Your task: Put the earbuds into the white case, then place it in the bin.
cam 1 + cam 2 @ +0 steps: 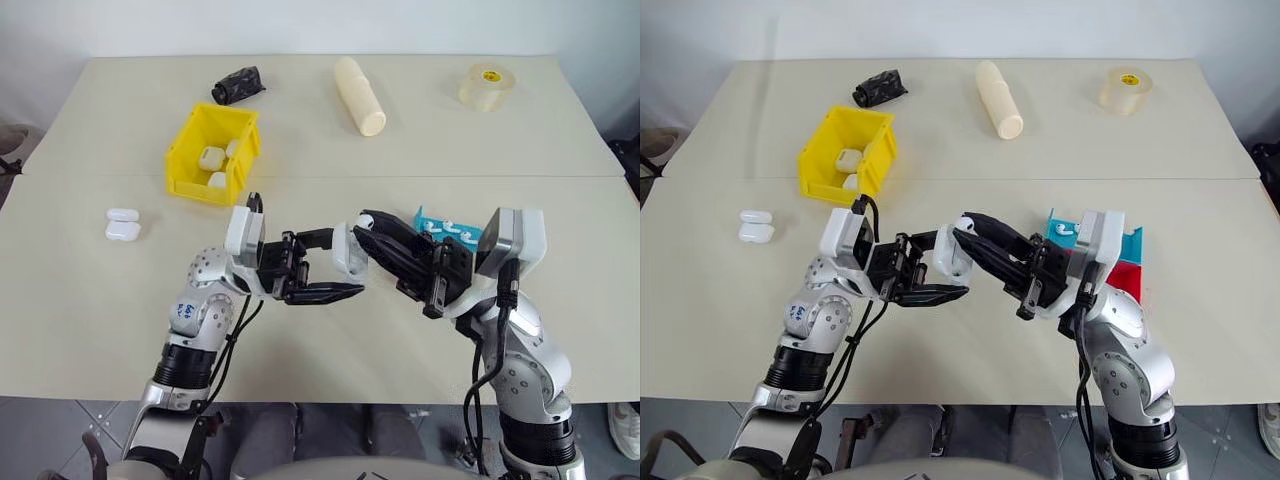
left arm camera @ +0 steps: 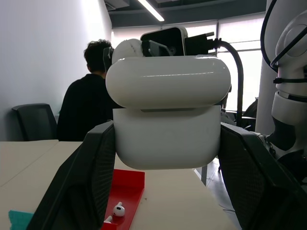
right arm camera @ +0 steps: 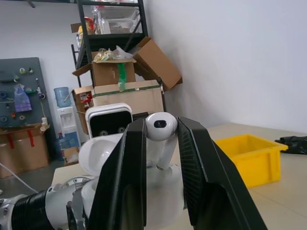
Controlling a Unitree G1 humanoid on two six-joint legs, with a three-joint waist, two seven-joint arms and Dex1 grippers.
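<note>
Right wrist view: earbud [image 3: 160, 125] pinched in right gripper [image 3: 160, 143], above white case [image 2: 167, 136].

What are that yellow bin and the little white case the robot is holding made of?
The bin looks like moulded plastic: one even bright yellow, thin stiff walls, a dull sheen. The case, clamped in the left tool, seems to be hard glossy plastic: smooth rounded edges with bright streaks of reflected light along its lid. Neither can be told for sure by look alone.

Lab/workshop: cardboard boxes [image 3: 127, 81] on shelving (pegboard [image 3: 19, 91] w/ tools).
</note>
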